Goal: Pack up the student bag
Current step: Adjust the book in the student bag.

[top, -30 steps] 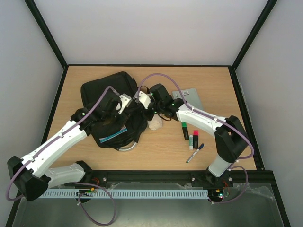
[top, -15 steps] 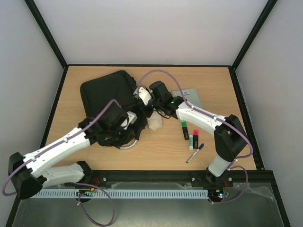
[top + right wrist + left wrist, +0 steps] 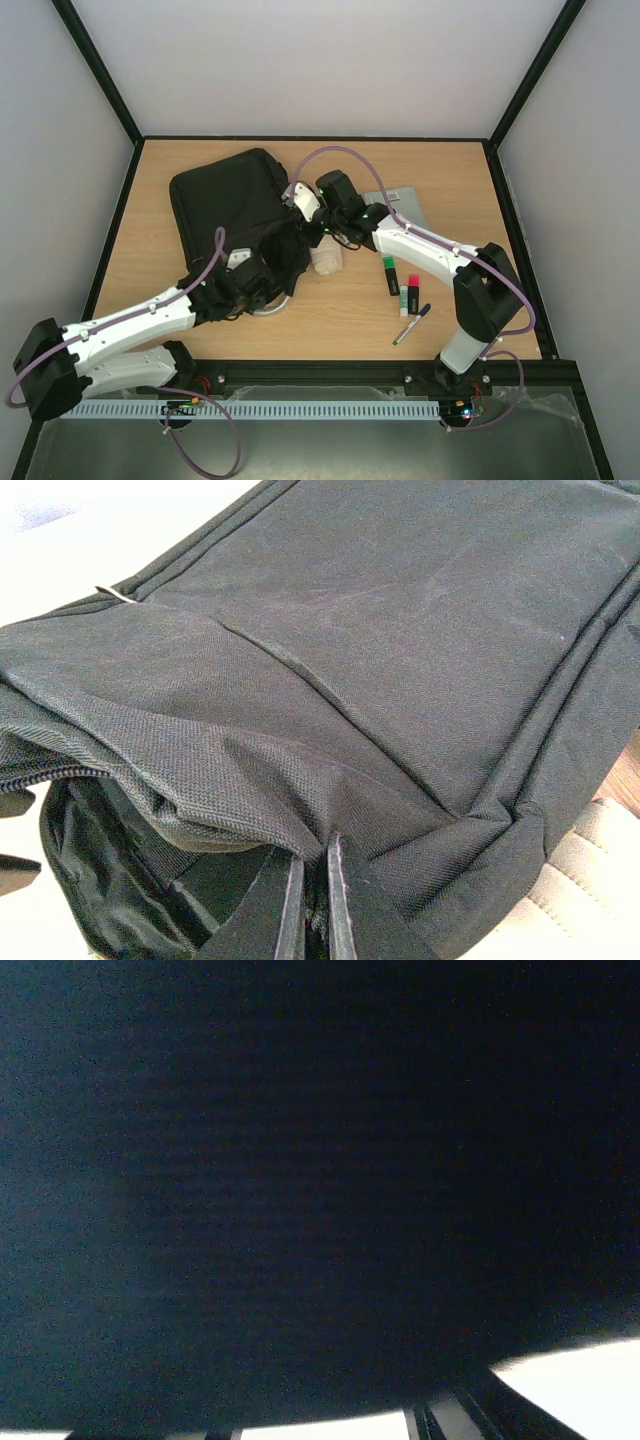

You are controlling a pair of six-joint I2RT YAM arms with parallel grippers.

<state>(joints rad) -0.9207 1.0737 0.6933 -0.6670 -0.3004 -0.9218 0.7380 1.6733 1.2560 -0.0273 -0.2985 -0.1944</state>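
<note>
the right gripper is pinched narrow on a fold of the student bag at the lip of its mouth, holding the zip edge up. the left gripper is sunk in the bag's near end; its own camera sees only dark cloth, so i cannot tell how its jaws stand. a second ago that arm is over the bag's middle; now it sits drawn back. the teal-edged flat thing seen at the mouth then is out of sight, likely hidden under the left arm.

the bag lies left of centre on the wooden table. it is coarse black weave, limp and creased, with piped seams and a silver loop handle at its near edge. a pale soft roll sits just beside it. a green highlighter and a pen lie further right, unpacked.
</note>
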